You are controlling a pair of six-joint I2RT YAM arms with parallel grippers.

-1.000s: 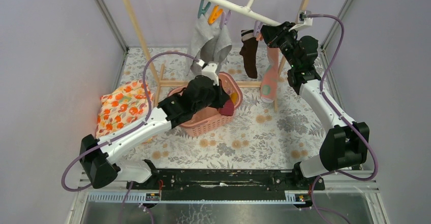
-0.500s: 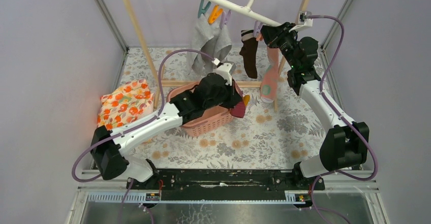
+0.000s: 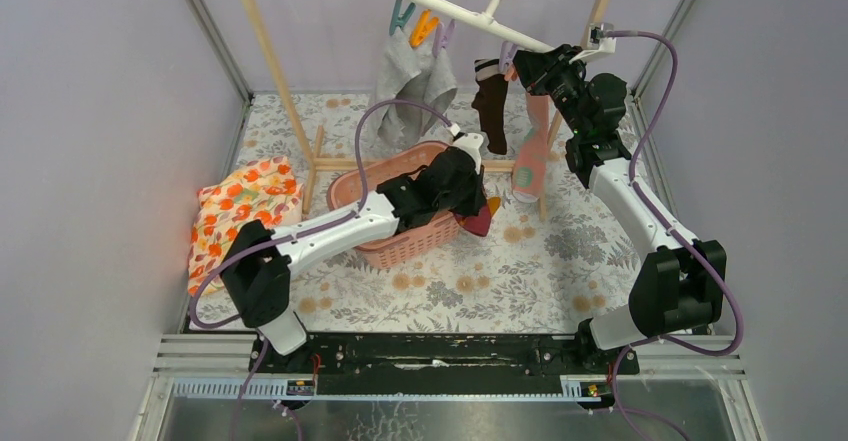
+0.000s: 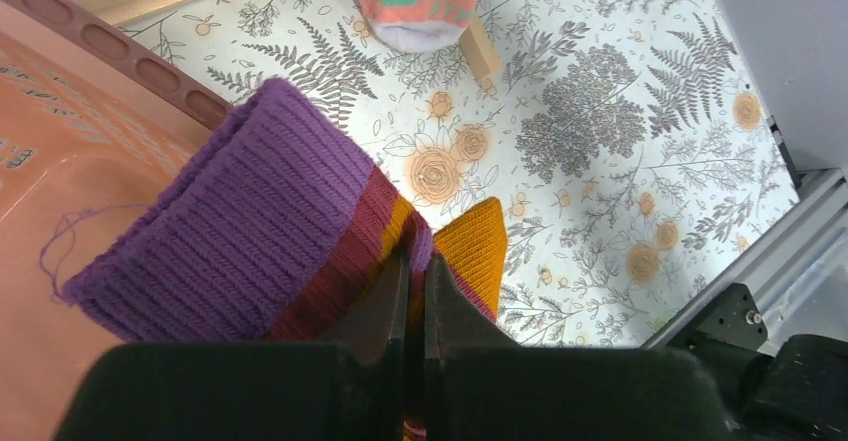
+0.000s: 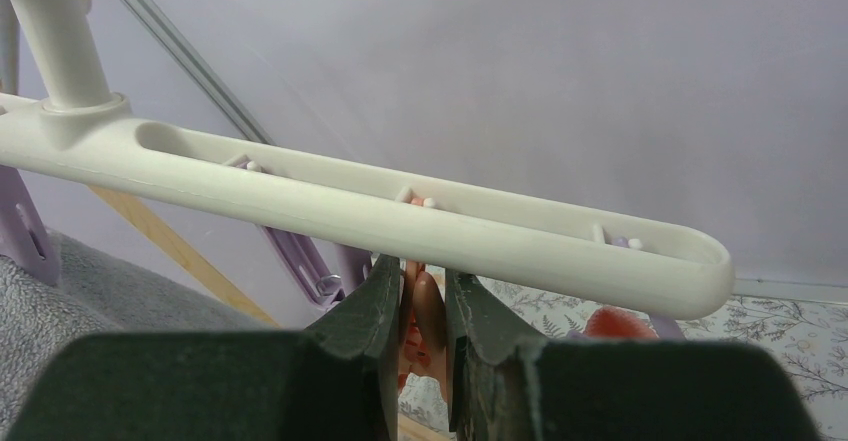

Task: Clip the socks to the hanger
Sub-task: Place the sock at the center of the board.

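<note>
Top external view: the left gripper (image 3: 472, 207) hangs past the basket (image 3: 400, 249) rim, with the striped sock (image 3: 481, 222) dangling just below its fingers. The right gripper (image 3: 520, 64) sits up under the hanger (image 3: 450, 9)'s lower end.

Left wrist view: the fingers are pressed together, pinching the sock's dark red stripes. The purple cuff lies left of them and the orange toe right, above the floral worktop (image 4: 620, 111).

Right wrist view: the fingers pinch an orange clip (image 5: 428, 311) directly beneath the white bar.

I find the table (image 3: 560, 251), covered in grey-and-orange floral print, carrying a pink plastic slotted basket (image 3: 405, 248), a crumpled orange-flowered cloth (image 3: 240, 206) and a wooden rack base (image 3: 316, 156).
</note>
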